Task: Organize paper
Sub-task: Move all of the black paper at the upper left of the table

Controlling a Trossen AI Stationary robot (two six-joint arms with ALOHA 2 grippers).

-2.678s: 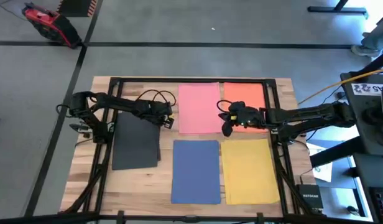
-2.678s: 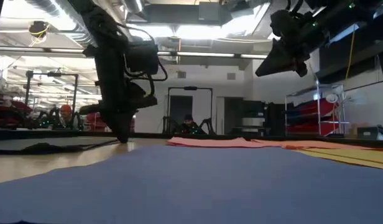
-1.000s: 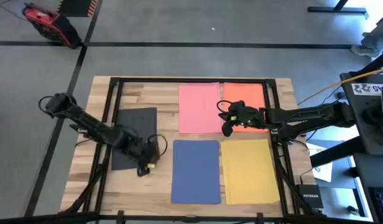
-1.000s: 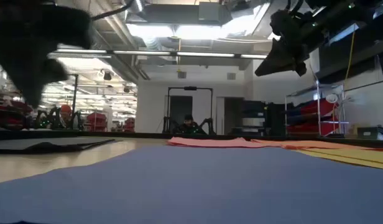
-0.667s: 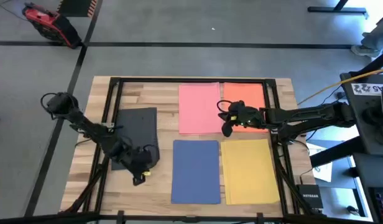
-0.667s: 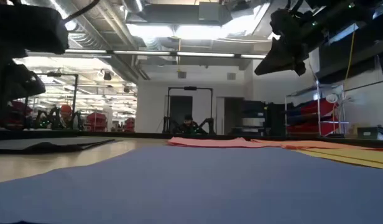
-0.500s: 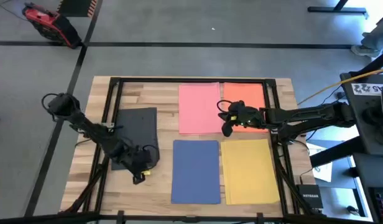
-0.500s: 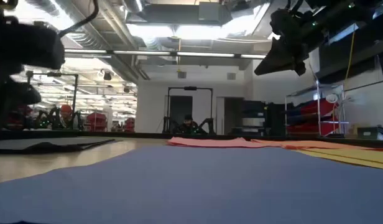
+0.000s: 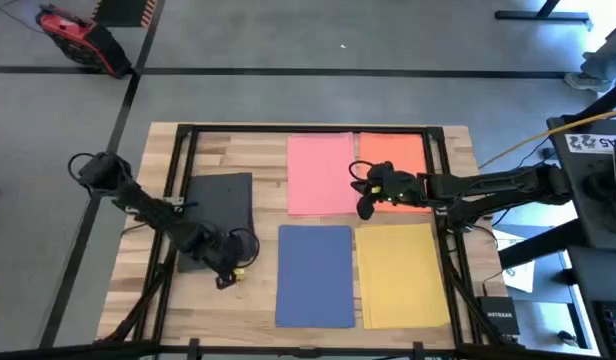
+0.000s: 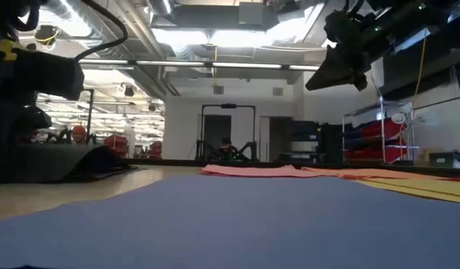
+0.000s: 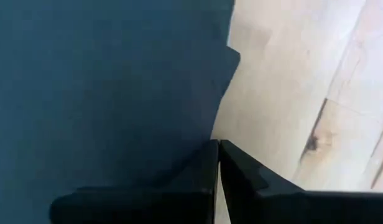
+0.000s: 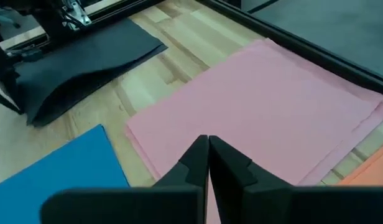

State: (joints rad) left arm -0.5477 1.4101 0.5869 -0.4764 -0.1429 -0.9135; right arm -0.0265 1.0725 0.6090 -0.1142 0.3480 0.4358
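Left gripper clenched, seemingly pinching the black paper at its near corner beside the blue sheet, edge lifted, mid-grab; next: slide it square to blue; right gripper clenched empty above the pink sheet.

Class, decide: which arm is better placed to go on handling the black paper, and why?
Left. The left gripper sits at the black paper's near corner, which is lifted. The right gripper hangs above the pink paper, well away.
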